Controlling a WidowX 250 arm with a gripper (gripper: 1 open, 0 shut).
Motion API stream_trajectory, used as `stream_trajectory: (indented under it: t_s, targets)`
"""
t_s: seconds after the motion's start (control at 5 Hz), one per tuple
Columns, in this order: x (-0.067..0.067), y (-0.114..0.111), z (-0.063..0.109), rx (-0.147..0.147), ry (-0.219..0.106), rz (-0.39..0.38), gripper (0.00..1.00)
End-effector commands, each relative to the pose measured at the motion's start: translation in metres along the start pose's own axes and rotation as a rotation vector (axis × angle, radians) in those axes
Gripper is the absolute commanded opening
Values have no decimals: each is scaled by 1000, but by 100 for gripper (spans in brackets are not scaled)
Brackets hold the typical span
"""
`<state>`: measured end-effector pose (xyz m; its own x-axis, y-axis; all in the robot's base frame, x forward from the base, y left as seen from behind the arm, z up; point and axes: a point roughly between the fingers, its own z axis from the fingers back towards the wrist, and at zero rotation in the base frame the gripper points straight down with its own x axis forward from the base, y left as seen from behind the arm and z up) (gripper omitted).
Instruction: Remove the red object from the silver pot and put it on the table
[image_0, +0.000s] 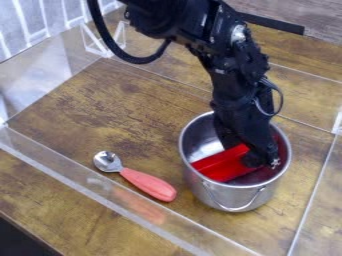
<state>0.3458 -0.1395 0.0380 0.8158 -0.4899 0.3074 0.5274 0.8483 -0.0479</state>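
The camera view shows the silver pot (235, 196) nearest, its wall below the gripper (249, 158), which reaches down inside the rim. The red object (222, 163) lies in the pot, right at the fingertips and partly hidden by them. The jaws appear spread wide; whether they straddle the block cannot be told, and no grip shows. The reach into the pot is done; closing, lifting out and setting down look left to do. The pot's wall surrounds the fingers closely, so sideways room seems tight and a straight lift safest. Away from the gripper, beyond the spoon (136, 177), the tabletop (100, 118) offers open wood inside the clear wall (100, 190).
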Motion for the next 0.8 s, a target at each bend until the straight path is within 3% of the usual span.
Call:
stream_trajectory:
  t_s: [0.0, 0.4, 0.6]
  targets:
    - [-23, -24, -19, -39, 110, -1, 0]
    - [-23, -14, -20, -58, 138, -20, 0]
    - [-16, -11, -16, -58, 150, -60, 0]
